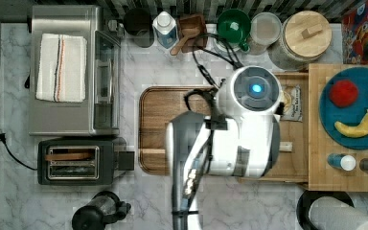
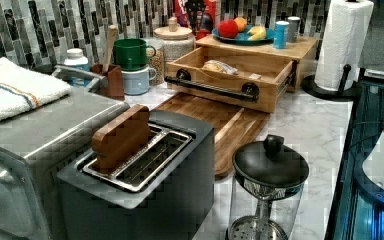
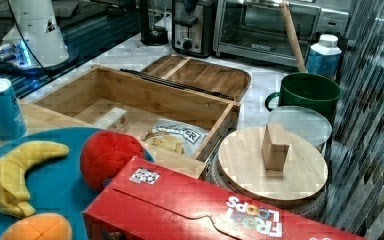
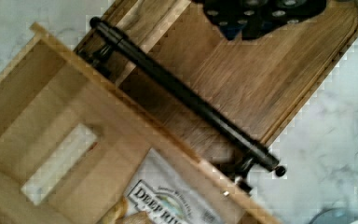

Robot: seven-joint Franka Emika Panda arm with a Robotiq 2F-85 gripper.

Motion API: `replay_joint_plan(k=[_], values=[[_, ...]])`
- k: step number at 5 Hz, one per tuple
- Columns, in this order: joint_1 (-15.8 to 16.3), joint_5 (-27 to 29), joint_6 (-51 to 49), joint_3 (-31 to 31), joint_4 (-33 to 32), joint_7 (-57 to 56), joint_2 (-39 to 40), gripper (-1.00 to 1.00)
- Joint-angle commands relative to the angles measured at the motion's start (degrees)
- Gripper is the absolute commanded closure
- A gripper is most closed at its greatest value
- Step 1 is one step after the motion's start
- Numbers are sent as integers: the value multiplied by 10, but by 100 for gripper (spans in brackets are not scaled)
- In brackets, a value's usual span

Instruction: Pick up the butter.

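Countertop action, reading the top view from its left. The wooden tray (image 1: 158, 110) comes first, then the white Panda arm (image 1: 249, 120), which hangs above the seam where tray meets open drawer (image 3: 145, 92). Past the arm on the top view's right, a pale sliver pokes out from under the arm's housing. That's the butter (image 1: 287, 147), and the Deep River snack bag (image 1: 292, 103) lies near it in the same drawer.

From the wrist camera, the gripper (image 4: 261, 14) is a dark shape hovering above the tray, on the near side of the drawer's black handle bar (image 4: 182, 98). The butter (image 4: 58, 163) lies flat on the drawer floor, beyond the handle and front wall and well apart from the tool. The bag (image 4: 168, 205) sits beside the butter, off to one side, and is not touching the stick. The gripper is set narrow.

My read: this is the approach, with nothing grasped yet. Here is what could go wrong:
- Coming down too early would clip the handle or the drawer's front wall, because the tool is not yet over the drawer.
- Drifting toward the bag risks pinching crinkly plastic instead of the target.
- The stick is narrow and looks wrapped, so an off-centre or crosswise squeeze could make it slip or skid along the wood.
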Motion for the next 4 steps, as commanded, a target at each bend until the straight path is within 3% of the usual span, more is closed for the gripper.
replay_joint_plan(k=[1, 2, 3, 4], values=[[-59, -24, 111, -53, -92, -22, -55, 100], [-83, -46, 112, -49, -105, 40, -55, 90], [-108, -31, 139, -54, -128, 48, -48, -100], [-121, -22, 146, -59, -125, 74, -25, -100]])
